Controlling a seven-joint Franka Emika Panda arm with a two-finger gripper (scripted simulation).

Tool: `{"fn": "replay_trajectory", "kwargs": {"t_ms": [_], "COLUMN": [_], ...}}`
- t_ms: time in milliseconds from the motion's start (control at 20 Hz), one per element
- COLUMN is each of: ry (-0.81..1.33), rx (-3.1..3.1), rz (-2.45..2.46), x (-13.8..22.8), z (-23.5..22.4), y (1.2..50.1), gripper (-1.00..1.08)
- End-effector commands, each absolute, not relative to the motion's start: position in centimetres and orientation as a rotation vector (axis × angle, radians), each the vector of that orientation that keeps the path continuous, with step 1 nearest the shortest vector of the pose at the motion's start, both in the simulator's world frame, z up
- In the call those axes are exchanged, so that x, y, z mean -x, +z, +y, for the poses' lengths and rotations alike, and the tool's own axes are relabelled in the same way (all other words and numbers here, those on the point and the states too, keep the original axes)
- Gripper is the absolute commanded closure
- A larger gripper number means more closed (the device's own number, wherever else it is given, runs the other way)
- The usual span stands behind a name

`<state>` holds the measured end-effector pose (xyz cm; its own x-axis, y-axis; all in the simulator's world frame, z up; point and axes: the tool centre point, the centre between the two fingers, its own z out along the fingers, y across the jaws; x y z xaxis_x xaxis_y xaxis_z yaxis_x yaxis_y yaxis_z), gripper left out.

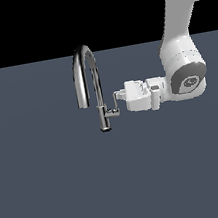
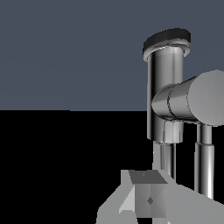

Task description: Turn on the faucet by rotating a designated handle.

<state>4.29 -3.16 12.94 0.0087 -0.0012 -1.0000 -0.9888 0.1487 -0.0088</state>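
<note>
The chrome faucet [image 1: 85,72] stands in the middle of the exterior view, with a high arched spout, a slim stem and a dark base ring. The handle [image 1: 116,101] is a thin lever rising from a short side stub on the stem's right. My gripper [image 1: 120,96] reaches in level from the exterior view's right. Its fingertips are together right beside the lever and hold nothing. In the wrist view the faucet stem [image 2: 164,87], the stub and the thin handle lever [image 2: 204,162] are close ahead of the gripper [image 2: 148,192].
The faucet stands on a flat dark grey-blue surface [image 1: 53,182]. My white arm [image 1: 185,67] comes down from the upper right of the exterior view. The background is black.
</note>
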Motion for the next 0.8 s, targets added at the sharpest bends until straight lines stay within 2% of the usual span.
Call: {"fn": "replay_trajectory", "kwargs": {"t_ms": [0, 600, 750], "ry": [1.092, 1.092, 1.089], "rx": [1.103, 1.103, 1.105], "rz": [1.270, 1.270, 1.272], "x": [-3.7, -0.2, -0.4], "z": [-3.1, -2.6, -2.2], "y": [13.1, 14.0, 13.4], "gripper": [1.08, 1.08, 1.08]}}
